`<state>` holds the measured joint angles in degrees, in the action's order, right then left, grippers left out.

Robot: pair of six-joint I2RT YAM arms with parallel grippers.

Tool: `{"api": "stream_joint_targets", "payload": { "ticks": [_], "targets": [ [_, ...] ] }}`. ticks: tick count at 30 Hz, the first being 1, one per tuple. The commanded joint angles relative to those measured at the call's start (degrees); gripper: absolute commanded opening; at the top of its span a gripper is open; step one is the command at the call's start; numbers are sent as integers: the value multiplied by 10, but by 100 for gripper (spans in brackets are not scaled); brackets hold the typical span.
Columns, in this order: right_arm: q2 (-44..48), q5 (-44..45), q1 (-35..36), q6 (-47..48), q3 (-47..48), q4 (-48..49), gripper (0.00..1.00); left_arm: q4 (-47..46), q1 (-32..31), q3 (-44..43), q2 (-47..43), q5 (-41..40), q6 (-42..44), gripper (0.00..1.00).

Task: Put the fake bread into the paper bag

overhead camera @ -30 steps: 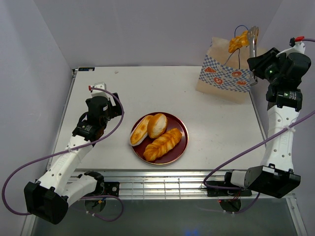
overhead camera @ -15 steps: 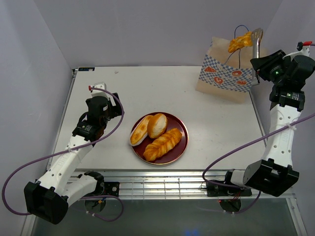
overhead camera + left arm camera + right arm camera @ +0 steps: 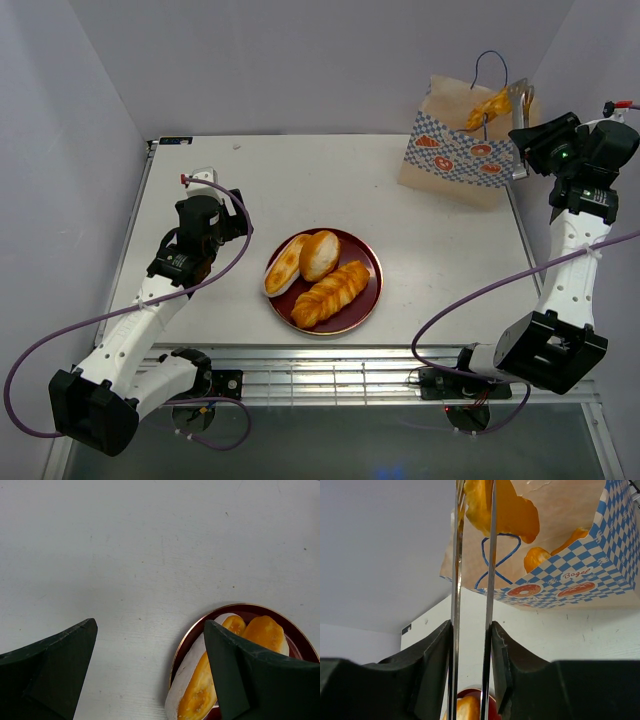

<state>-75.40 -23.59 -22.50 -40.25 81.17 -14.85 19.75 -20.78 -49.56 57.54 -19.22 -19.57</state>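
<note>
My right gripper (image 3: 523, 140) (image 3: 471, 625) is opening around the metal tongs (image 3: 518, 104) (image 3: 455, 570). The tongs pinch a golden pastry (image 3: 488, 107) (image 3: 506, 506) at the open mouth of the paper bag (image 3: 452, 152) (image 3: 580, 565). Another orange pastry (image 3: 538, 558) lies inside the bag. On the dark red plate (image 3: 368, 297) lie an oval roll (image 3: 284, 265) (image 3: 200, 695), a round bun (image 3: 320, 254) (image 3: 265, 632) and a braided loaf (image 3: 331, 293). My left gripper (image 3: 213, 222) (image 3: 150, 630) is open and empty, left of the plate above the table.
The bag stands at the table's back right corner, close to the right wall. The plate (image 3: 186, 642) sits mid-table near the front edge. Purple cables trail from both arms.
My right gripper has lowered the tongs and pastry from above the bag down to its mouth. The left arm has not moved.
</note>
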Motion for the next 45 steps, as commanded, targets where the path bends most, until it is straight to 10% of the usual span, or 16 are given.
{"api": "stream_joint_targets", "payload": {
  "ticks": [1, 29, 45],
  "targets": [
    [8, -25, -2, -9, 9, 37, 42, 0, -2, -19, -8, 7, -3, 98],
    [96, -63, 11, 18, -16, 95, 43, 1, -2, -19, -7, 7, -4, 98],
    [222, -117, 344, 236, -173, 79, 45, 1, -2, -18, -9, -11, -1, 98]
  ]
}}
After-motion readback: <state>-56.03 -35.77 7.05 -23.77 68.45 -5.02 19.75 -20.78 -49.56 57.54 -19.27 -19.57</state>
